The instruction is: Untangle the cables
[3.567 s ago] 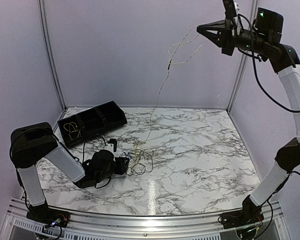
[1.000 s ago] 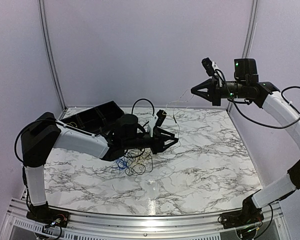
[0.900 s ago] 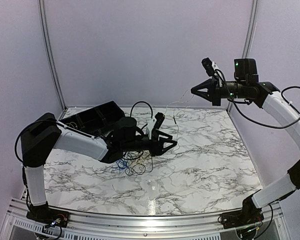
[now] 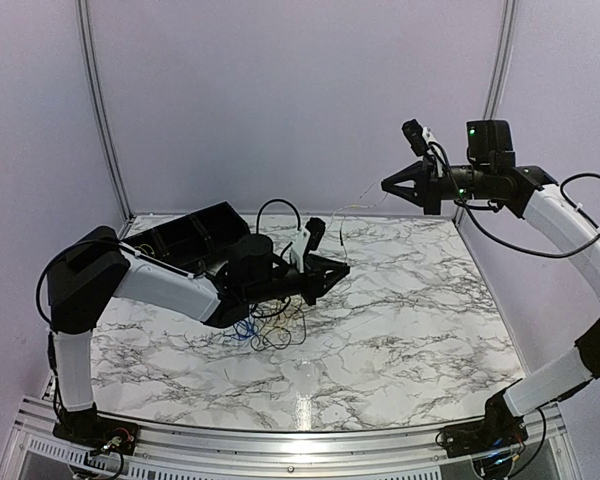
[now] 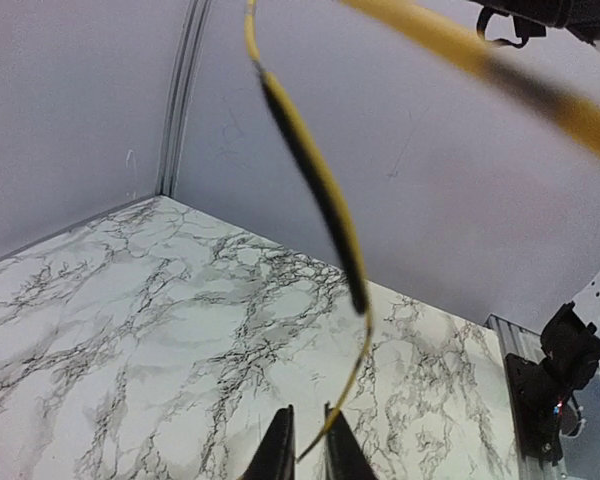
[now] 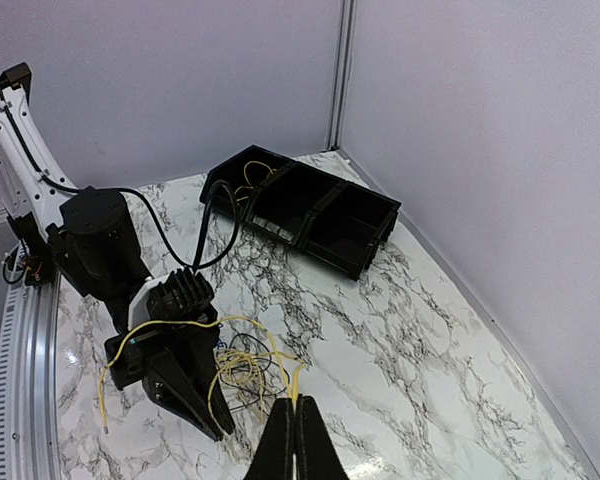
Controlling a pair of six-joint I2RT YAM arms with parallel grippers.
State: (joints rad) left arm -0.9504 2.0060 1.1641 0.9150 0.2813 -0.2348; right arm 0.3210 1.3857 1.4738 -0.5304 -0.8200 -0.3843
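Risk note. The right gripper [image 6: 295,440] is raised well above the table [image 4: 420,320], jaws clenched on one yellow cable [image 5: 450,48]. That cable runs down across the gap to the left gripper [image 5: 307,445]. The left jaws are nearly together with the wire passing between them, but I cannot tell whether they actually pinch it. The rest of the cables lie as a tangle [image 4: 265,325] on the marble below the left wrist, and a few more sit in the black tray [image 4: 195,222]. Likely failures: if the left jaws are loose, the wire slides through and is left hanging from the right gripper alone. If both ends are clamped and the arms move apart, the thin wire goes taut and may slip out of one grip or cinch a knot tighter. Dragged loops could also catch on the tray rim or the left arm's own hose.
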